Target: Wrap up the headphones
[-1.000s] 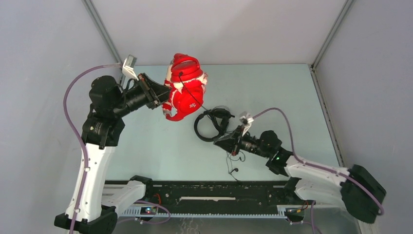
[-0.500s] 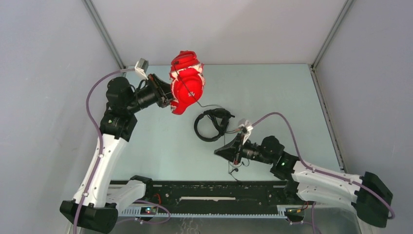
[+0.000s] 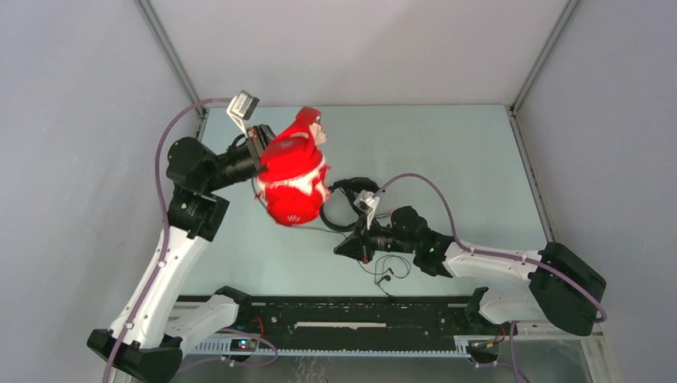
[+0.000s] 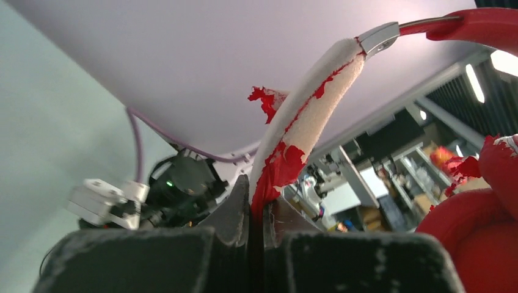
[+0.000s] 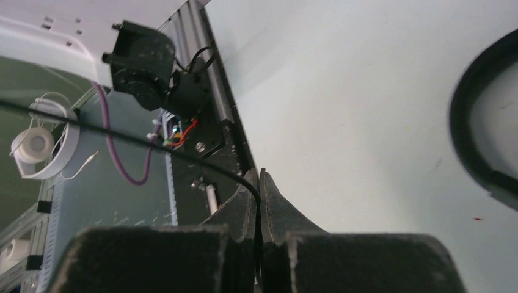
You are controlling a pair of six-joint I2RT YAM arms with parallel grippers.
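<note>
The left claw (image 4: 256, 192) was clamped on the worn padded headband (image 4: 308, 113) of the red headphones (image 3: 294, 179), holding them in the air above the far-left part of the bench (image 3: 455, 152). The right claw (image 5: 259, 183) was pinched together on their thin dark cable (image 5: 183, 160), low near the bench's middle, just beside the black headphones (image 3: 351, 184) lying there.
</note>
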